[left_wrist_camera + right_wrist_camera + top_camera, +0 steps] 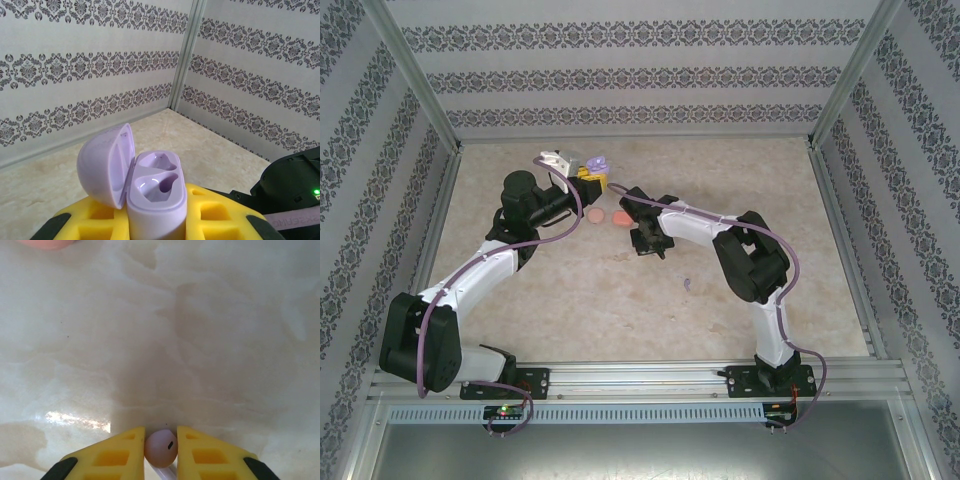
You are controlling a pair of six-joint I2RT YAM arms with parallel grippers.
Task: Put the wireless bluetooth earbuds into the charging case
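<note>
- The charging case (155,200) is open, its lid (106,165) swung back to the left. It stands upright between the yellow fingers (220,215) of the left tool (157,216), which is clamped on the case's lower body.
- In the top view the left tool (588,178) holds the case (597,163) up at the far middle of the table (740,170).
- Both moulded wells (157,180) look empty in the left wrist view, so no bud is seated yet.
- The right tool (161,439) is pinched on one earbud (161,447), a small pale lilac-pink bean with a dark slot on its face, gripped at the very tips above the table (200,340).
- From above, the right tool (650,248) sits near the case, just to its right and on the near side.
- I judge the task to be at its first insertion: case opened and presented, first bud picked, the carry to a well and the seating not yet done.
- A small purple piece (687,285) lies alone on the table, well apart from the case. It may be the second bud, but it is too small to tell — if so, it has yet to be fetched and seated.
- Two salmon-pink pieces (597,215) (620,217) lie side by side on the table just below the tools; whether they are buds or cases I cannot tell.
</note>
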